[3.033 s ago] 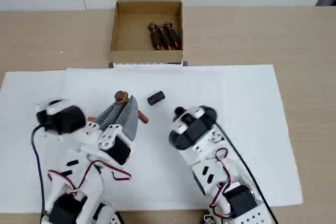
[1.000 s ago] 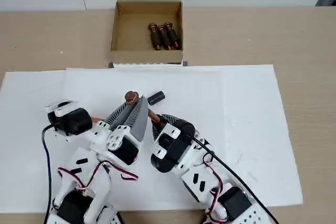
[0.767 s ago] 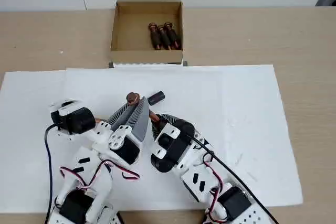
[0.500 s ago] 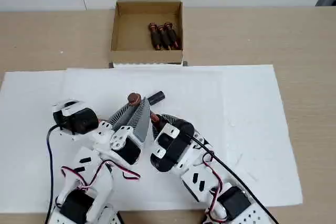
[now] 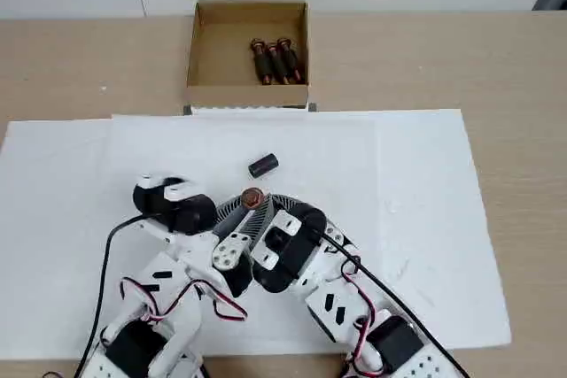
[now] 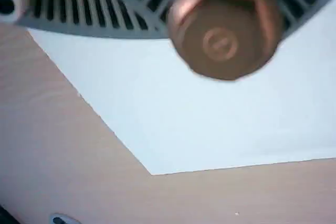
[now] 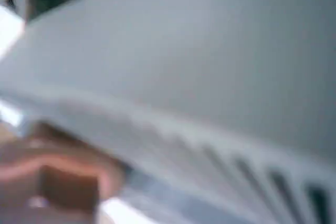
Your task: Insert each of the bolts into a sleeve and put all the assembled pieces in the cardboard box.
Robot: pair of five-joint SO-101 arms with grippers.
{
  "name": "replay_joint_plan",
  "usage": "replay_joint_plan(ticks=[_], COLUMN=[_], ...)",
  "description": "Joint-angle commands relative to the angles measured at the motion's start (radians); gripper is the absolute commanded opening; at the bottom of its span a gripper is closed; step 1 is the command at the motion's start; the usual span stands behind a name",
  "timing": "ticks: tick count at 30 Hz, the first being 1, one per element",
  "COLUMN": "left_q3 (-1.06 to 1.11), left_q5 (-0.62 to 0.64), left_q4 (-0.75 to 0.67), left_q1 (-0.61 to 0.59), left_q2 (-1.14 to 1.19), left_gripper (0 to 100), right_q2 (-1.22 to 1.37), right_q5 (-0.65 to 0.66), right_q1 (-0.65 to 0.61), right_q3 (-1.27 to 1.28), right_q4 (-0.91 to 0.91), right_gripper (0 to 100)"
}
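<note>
Now pulled back from the loose sleeve (image 5: 263, 165), a copper bolt (image 5: 252, 198) sits clamped in the jaws of the left gripper (image 5: 249, 209), low over the white paper (image 5: 416, 174) and close against the right arm (image 5: 285, 245). In the past half second the left arm has swung the bolt away from the sleeve, which it had hung just beside, and back toward the robot's base. Over three seconds the right arm has come across from the right of the sheet to meet it. The sleeve has not moved. This looks like the insertion itself, into a second dark sleeve held by the right gripper, so the fourth piece is being assembled. The right arm's jaws are closed on that sleeve; its wrist view catches a ribbed grey jaw and a patch of copper at close range.

The bolt's round head faces up at the overhead camera, so its long axis looks steep, close to upright, with the shank hidden below between the jaws. The loose sleeve lies on its side on the paper just beyond the jaws, touching neither arm, its long axis running roughly across the sheet with a slight skew. Three finished pieces (image 5: 276, 59) lie side by side in the cardboard box (image 5: 205, 50) at the far side of the tabletop (image 5: 496, 59).
</note>
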Motion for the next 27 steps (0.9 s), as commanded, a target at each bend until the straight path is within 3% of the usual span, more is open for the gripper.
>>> replay_joint_plan(ticks=[1,7,13,17,27], left_q3=[0.038,0.082,0.079,0.077,-0.047], left_q5=[-0.005,-0.097,-0.112,-0.112,-0.233], left_q4=[0.028,0.028,0.029,0.029,0.029], left_q1=[0.071,0.063,0.061,0.061,-0.117], left_q2=[-0.005,-0.006,-0.005,-0.005,-0.005], left_gripper=[1,2,17,17,18], right_q2=[-0.008,-0.008,-0.008,-0.008,-0.008], right_q5=[0.006,0.006,0.006,0.006,0.006], right_q1=[-0.005,-0.005,-0.005,-0.005,-0.002], right_q3=[-0.058,-0.055,-0.055,-0.054,-0.031], right_q4=[-0.033,-0.033,-0.033,-0.033,-0.033], right_gripper=[0.3,0.3,0.3,0.3,0.3])
